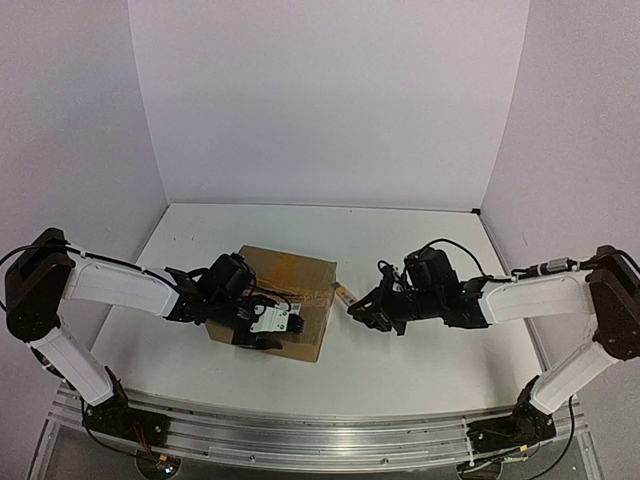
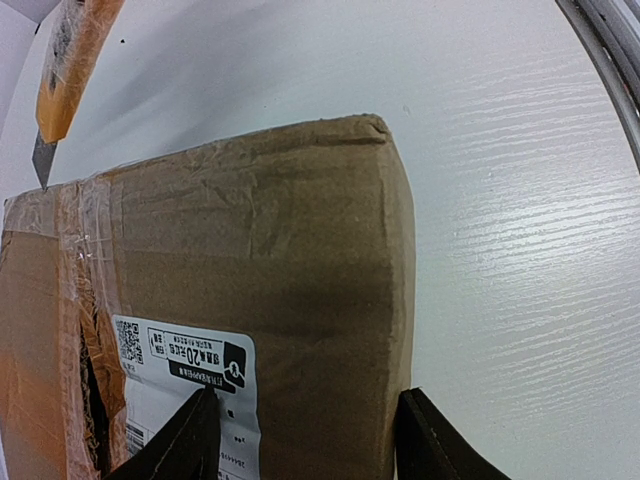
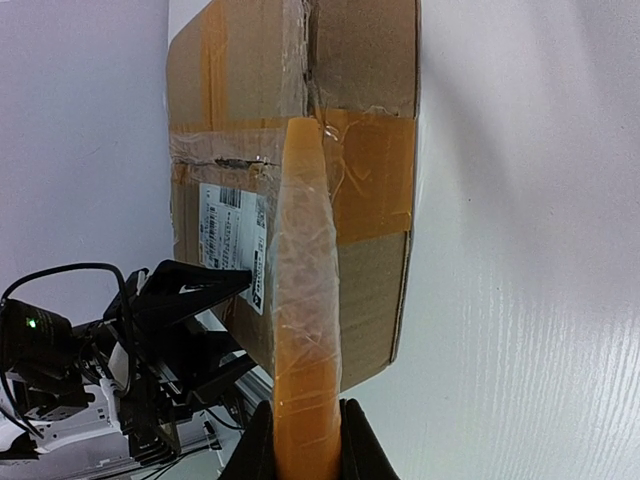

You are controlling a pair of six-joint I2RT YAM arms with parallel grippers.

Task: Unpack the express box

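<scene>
The express box point(image 1: 290, 285), brown cardboard with tape strips and a white label point(image 2: 185, 370), lies on the white table. My left gripper point(image 2: 308, 400) is part open around its near corner, with one finger point(image 2: 190, 430) on the label and the other against the side wall. My right gripper point(image 3: 305, 420) is shut on an orange utility knife point(image 3: 305, 300) wrapped in clear film. The knife point(image 1: 343, 294) points at the box's right edge. Its grey blade tip point(image 2: 42, 165) sits right by the taped edge, and I cannot tell whether it touches.
A metal rail point(image 1: 320, 440) runs along the near table edge, on the near side of my left gripper. White walls close the table at the back and on both sides.
</scene>
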